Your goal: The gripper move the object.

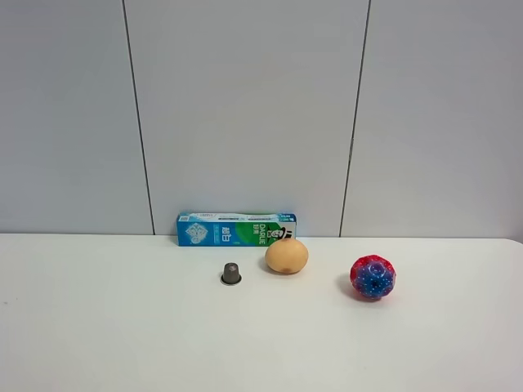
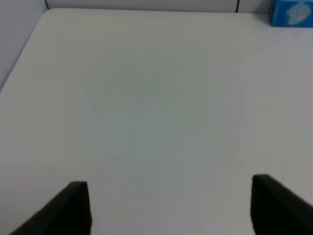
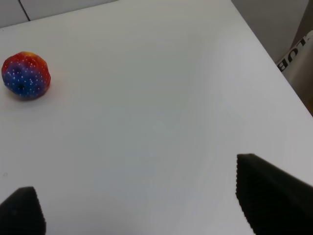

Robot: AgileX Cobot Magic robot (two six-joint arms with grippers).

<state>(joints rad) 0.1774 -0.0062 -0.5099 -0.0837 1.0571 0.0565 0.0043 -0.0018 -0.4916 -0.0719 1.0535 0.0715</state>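
Observation:
On the white table stand a blue-green toothpaste box against the wall, a tan egg-shaped object in front of it, a small grey cone-shaped cap to its left, and a red-and-blue dotted ball to the right. Neither gripper shows in the exterior high view. My left gripper is open over bare table, with a corner of the box far off. My right gripper is open and empty, with the ball well away from it.
The grey panelled wall stands just behind the box. The table's right edge runs close to my right gripper, with a white item bearing dark letters beyond it.

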